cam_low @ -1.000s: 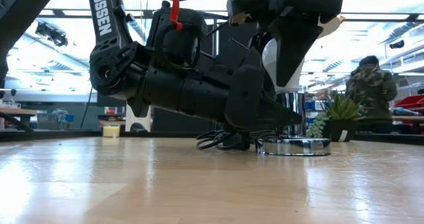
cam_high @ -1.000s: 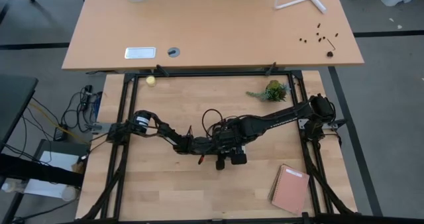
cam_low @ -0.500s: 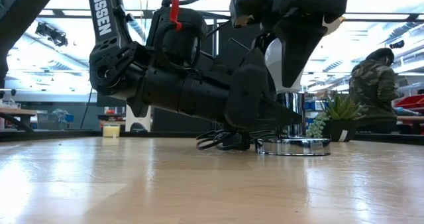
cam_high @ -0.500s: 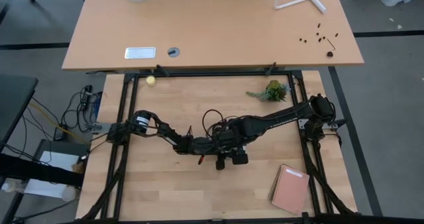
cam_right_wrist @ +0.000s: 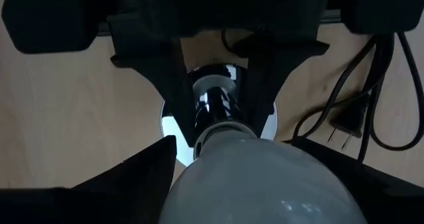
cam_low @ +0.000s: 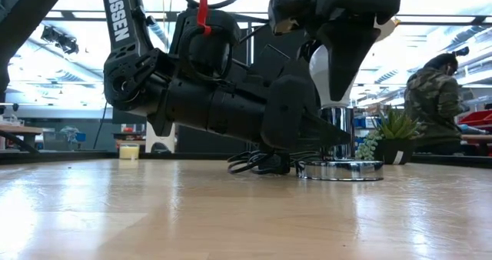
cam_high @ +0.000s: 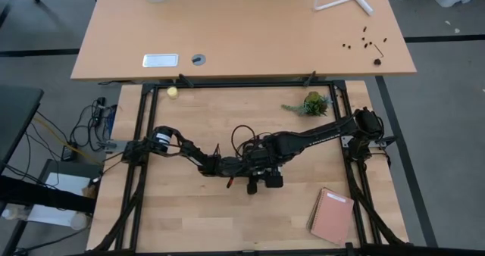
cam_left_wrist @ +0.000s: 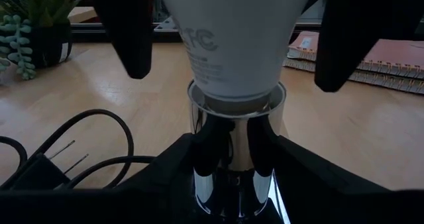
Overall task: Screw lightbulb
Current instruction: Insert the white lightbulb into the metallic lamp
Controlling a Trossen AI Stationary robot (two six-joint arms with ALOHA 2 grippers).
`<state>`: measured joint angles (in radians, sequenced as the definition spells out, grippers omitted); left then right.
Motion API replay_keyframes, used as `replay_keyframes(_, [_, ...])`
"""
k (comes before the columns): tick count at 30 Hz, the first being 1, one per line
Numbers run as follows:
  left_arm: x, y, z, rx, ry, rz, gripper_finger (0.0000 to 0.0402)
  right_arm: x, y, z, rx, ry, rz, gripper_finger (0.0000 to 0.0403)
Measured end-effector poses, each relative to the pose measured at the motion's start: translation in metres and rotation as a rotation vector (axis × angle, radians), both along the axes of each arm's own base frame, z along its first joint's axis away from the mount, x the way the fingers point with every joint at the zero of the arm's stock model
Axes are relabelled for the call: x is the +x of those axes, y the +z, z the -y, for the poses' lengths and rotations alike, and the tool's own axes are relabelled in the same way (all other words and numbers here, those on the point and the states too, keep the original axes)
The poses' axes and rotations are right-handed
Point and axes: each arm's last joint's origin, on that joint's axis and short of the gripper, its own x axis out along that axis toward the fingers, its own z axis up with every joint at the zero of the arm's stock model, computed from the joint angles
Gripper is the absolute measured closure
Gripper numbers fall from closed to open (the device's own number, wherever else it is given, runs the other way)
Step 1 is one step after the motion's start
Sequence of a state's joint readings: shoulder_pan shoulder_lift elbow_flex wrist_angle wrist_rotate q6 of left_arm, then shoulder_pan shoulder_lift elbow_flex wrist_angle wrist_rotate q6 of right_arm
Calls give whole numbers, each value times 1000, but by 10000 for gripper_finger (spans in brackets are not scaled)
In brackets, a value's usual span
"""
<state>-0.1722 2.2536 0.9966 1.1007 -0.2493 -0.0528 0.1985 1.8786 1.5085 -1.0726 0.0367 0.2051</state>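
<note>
Fig.: lightbulb (cam_low: 332,74) is sitting base-down in the mouth of the chrome socket (cam_low: 339,137), near mid-surface (cam_low: 192,214). Right gripper (cam_right_wrist: 235,164), coming from above, is pinching the bulb's white dome w/ its jaws; left gripper (cam_left_wrist: 235,171) is bracing the socket stem, jaws closed on it. Handling, est.: bulb is light, smooth, slippery, prob. fragile; best grip is around the widest part of the dome, gentle squeeze, no side load on the thread.

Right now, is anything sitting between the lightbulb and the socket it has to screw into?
Nothing visible. The lightbulb, held by the right gripper, already has its neck in the chrome socket, which the left gripper clamps.
</note>
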Motion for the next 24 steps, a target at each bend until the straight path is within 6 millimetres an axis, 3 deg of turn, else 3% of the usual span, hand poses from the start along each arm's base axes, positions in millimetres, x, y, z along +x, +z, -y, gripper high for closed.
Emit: replay_keyframes(24, [0, 0, 0, 0, 4, 3, 204, 7, 1, -3, -35, 25, 88, 98])
